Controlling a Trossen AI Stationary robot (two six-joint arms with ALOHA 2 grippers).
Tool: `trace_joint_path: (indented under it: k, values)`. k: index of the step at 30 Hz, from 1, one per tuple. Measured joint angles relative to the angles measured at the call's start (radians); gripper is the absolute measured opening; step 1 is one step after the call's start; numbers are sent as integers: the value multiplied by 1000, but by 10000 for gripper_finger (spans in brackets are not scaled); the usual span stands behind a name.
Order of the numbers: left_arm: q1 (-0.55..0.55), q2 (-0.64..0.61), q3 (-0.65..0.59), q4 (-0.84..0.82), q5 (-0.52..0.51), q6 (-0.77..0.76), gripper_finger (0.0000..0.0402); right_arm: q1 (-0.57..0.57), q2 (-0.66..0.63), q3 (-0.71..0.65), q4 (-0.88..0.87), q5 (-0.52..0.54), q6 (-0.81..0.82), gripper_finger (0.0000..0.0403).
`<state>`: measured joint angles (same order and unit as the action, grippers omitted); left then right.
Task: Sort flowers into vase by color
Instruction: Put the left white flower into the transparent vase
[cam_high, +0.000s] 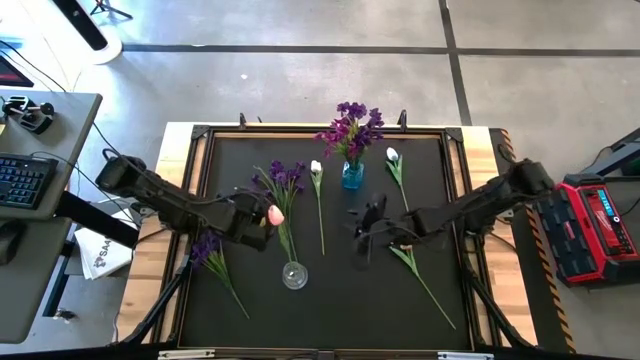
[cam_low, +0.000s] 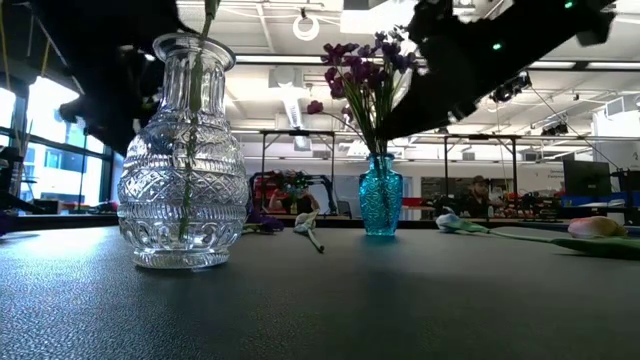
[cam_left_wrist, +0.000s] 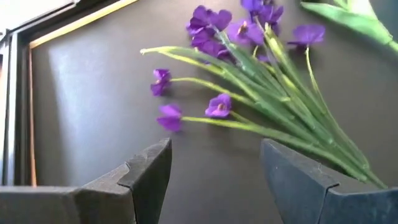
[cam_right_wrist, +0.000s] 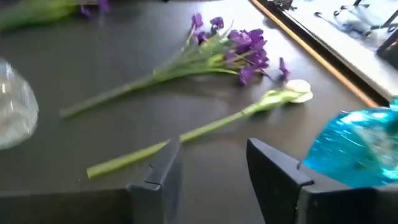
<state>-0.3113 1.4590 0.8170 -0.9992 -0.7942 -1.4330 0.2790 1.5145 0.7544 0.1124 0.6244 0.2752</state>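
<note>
A blue vase (cam_high: 352, 177) (cam_low: 381, 196) near the far edge holds purple sprigs (cam_high: 350, 125). A clear glass vase (cam_high: 294, 275) (cam_low: 182, 170) stands near the front; a pink tulip (cam_high: 275, 214) leans out of it on its stem. Lying flat on the mat are two purple sprigs (cam_high: 284, 177) (cam_high: 208, 245), two white tulips (cam_high: 316, 168) (cam_high: 392, 156) and another pink tulip (cam_low: 597, 227). My left gripper (cam_high: 262, 228) (cam_left_wrist: 214, 155) is open beside the leaning pink bloom, above the mat. My right gripper (cam_high: 366, 226) (cam_right_wrist: 211, 155) is open, hovering near a white tulip (cam_right_wrist: 292, 92).
A wooden frame (cam_high: 190, 180) borders the black mat. The long green stem (cam_high: 430, 285) of the flat pink tulip runs toward the near right corner. A keyboard desk (cam_high: 40, 170) stands left of the table, a red case (cam_high: 600, 225) to its right. Bare mat lies along the near edge.
</note>
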Motion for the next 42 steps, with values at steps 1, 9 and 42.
trace_joint_path:
  k: [1,9,42]
  values:
    - [-12,0,-1,-18,0,-21,234,-12,15,0,35,-22,7,161]
    - [-111,0,-1,-58,-1,-101,234,-90,198,82,161,-182,11,243]
    - [-143,0,-3,-50,-81,-110,234,-394,543,489,-220,-342,85,65]
